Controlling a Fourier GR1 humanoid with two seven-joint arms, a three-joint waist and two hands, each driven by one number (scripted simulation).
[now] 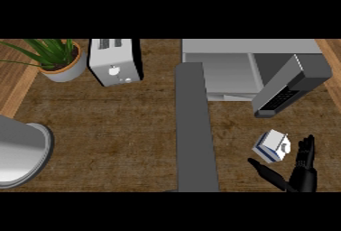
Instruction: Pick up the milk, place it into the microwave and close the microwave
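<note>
We see the milk (pixel 272 146), a small white carton with dark blue trim along its lower side, sitting at an angle on the brown counter (pixel 120 131), just below the lower end of the microwave's control panel (pixel 290 85). Just right of it the right hand (pixel 303 167) comes up from the lower edge. Its black fingers are straight and point up the view, and its thumb is spread wide to the left beneath the carton. The hand is open and holds nothing; we cannot tell whether it touches the milk. Across the counter, a grey round vessel (pixel 23 151) sits at the left edge, with a potted plant (pixel 57 56) and a toaster (pixel 115 61) along the far side and a broad bare stretch in front of them. A long grey bar (pixel 195 131), the microwave's open door, runs down the middle. Right of it stands the microwave (pixel 226 67), its cavity open and its door swung out toward us, with bare counter between the bar and the milk
</note>
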